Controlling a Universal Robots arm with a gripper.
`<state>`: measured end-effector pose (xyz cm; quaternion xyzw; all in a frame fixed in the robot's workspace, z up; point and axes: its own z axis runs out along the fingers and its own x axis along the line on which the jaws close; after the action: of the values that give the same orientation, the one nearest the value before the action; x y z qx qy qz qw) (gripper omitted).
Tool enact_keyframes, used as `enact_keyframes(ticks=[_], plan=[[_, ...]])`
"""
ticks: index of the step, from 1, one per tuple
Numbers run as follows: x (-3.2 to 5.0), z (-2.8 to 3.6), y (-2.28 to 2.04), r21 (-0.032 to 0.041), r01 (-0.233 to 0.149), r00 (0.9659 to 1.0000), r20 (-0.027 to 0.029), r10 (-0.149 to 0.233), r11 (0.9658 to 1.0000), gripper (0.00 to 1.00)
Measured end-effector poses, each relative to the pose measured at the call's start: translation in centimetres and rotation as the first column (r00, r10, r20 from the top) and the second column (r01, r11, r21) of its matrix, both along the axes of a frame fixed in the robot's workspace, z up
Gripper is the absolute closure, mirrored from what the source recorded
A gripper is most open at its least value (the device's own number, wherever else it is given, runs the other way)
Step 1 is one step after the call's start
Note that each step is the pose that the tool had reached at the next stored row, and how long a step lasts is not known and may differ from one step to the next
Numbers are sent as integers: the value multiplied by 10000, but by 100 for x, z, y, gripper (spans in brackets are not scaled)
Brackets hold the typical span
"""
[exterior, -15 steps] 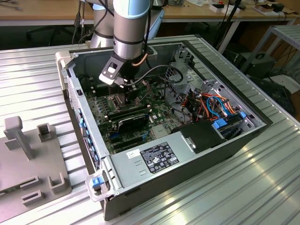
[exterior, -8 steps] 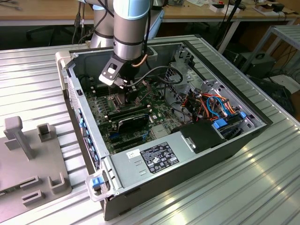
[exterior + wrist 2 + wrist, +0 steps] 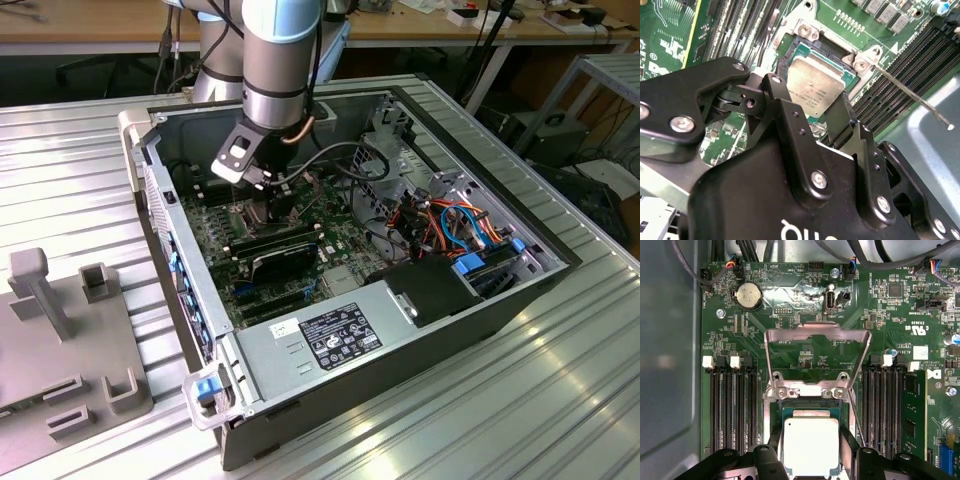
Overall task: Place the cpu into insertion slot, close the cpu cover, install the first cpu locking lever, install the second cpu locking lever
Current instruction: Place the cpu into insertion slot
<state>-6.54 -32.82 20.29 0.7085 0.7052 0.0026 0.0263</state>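
Observation:
My gripper [image 3: 262, 192] reaches down into the open computer case, over the motherboard. In both wrist views its two black fingers [image 3: 774, 452] flank the cpu [image 3: 811, 440], a square chip with a silvery-beige top, and press against its opposite edges. The cpu [image 3: 812, 82] lies level in or just above the insertion slot [image 3: 826, 46], whose dark interior and metal rim show beyond the chip. The cpu cover [image 3: 816, 330], a silver window frame, stands swung open on its hinge. A thin wire locking lever [image 3: 910, 94] sticks out free beside the slot.
Long black memory slots [image 3: 732, 405] run along both sides of the socket. Cables [image 3: 455, 222] and a black power supply [image 3: 340, 335] fill the case toward the exterior view's right. A grey fixture plate [image 3: 60, 340] sits outside the case on the exterior view's left.

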Motion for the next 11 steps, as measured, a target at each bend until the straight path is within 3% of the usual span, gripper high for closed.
enact_keyframes(ticks=[11], plan=[[20,-69,-1,-1,-1,10000,-1,1,10000,45]])
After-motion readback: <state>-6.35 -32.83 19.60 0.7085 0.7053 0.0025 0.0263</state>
